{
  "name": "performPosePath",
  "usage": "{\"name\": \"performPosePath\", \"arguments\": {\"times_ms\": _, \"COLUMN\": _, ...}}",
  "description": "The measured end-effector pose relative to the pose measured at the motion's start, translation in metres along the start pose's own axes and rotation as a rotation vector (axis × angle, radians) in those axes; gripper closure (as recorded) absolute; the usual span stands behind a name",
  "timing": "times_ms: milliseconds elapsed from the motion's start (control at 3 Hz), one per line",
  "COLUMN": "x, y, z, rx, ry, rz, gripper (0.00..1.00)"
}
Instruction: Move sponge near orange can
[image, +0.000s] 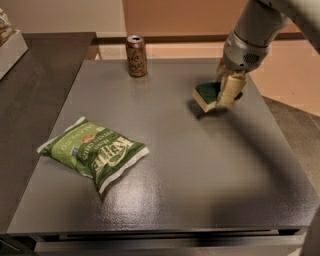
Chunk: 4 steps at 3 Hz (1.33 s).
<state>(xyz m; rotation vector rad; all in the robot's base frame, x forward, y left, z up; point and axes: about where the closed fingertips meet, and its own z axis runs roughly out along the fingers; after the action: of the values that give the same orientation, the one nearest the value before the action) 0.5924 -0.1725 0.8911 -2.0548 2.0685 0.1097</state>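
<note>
The sponge, dark green on top over pale yellow foam, is held in my gripper just above the grey table, at its right rear. My gripper is shut on the sponge's right end, its pale fingers on either side. The orange can stands upright at the table's far edge, well to the left of the sponge. A shadow lies under the sponge.
A green chip bag lies on the left front of the grey table. A darker counter runs along the left with a white box on it. The arm comes in from the upper right.
</note>
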Motion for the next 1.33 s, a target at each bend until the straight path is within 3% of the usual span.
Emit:
{"name": "performPosePath", "arguments": {"times_ms": 333, "x": -0.036, "y": -0.035, "z": 0.0, "rx": 0.055, "ry": -0.011, "rz": -0.037, "gripper": 1.0}}
{"name": "performPosePath", "arguments": {"times_ms": 1000, "x": -0.102, "y": -0.087, "z": 0.034, "rx": 0.086, "ry": -0.035, "rz": -0.097, "gripper": 1.0}}
{"name": "performPosePath", "arguments": {"times_ms": 1333, "x": -0.128, "y": -0.105, "z": 0.053, "rx": 0.093, "ry": -0.04, "rz": -0.11, "gripper": 0.86}}
